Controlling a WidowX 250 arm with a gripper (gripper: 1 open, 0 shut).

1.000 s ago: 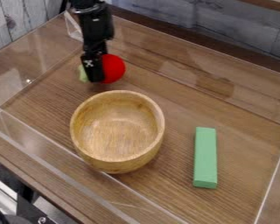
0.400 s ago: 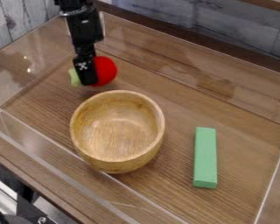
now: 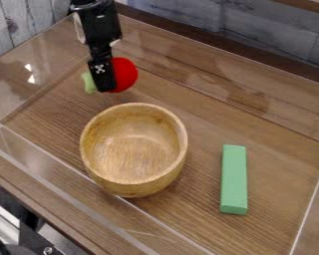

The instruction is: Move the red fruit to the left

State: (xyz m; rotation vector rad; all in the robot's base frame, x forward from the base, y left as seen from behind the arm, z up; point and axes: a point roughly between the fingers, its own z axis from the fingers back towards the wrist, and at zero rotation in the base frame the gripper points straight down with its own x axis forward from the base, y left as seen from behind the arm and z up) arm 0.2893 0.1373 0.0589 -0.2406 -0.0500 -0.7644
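- So, black blocky gripper [image 3: 101, 70] pointing down at the far-left of the wood-grain table [image 3: 255, 110], fingers closed around the red fruit [image 3: 119, 74]
- Small, round, glossy, pale green leafy end, beyond the smooth round wooden bowl [image 3: 133, 149]
- Long matte green block [image 3: 234, 178] lying flat, right of the bowl

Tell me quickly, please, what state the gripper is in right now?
Gripper: closed on the red fruit, holding it.
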